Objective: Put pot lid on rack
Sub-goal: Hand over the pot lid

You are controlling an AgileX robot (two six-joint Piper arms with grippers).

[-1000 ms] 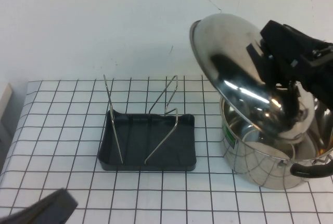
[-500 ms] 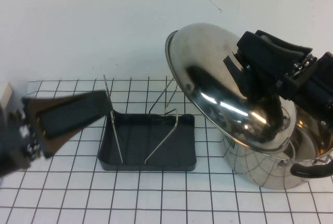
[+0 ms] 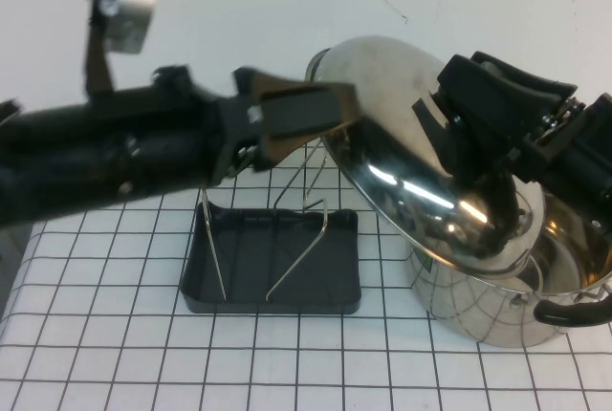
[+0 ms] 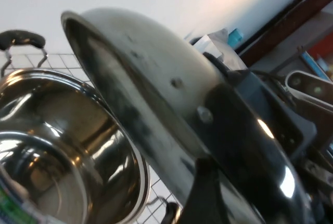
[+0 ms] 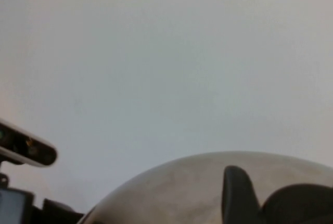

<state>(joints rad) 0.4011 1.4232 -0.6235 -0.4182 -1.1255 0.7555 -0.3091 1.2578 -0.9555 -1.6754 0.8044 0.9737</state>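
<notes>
High view: the pot lid [image 3: 402, 134] is a round, domed piece of shiny stainless steel, held tilted in the air above the steel pot [image 3: 497, 287], with its lower edge over the pot's open mouth. The right gripper [image 3: 478, 139] is black and sits on the lid's domed side, its fingers clamped around the middle of the lid where the knob is hidden. The pot is deep and polished, with a black handle [image 3: 574, 311] at its near right; nothing can be seen inside it. The left gripper [image 3: 320, 110] reaches in from the left, its fingers wide apart at the upper left rim of the lid; I cannot tell if they touch it. Below stands the rack [image 3: 273, 258], a dark grey rectangular plastic tray with thin bent silver wire uprights [image 3: 301, 205], with nothing in it, on a worktop [image 3: 115, 335] covered by a white cloth with a black grid.

Left wrist view: the lid's [image 4: 140, 73] dull grey dome and thin rim cross the frame, above the pot's [image 4: 57, 151] mirror-like inside.

Right wrist view: only the top curve of the lid [image 5: 177, 193] shows, with one dark finger [image 5: 237, 193] against it.
</notes>
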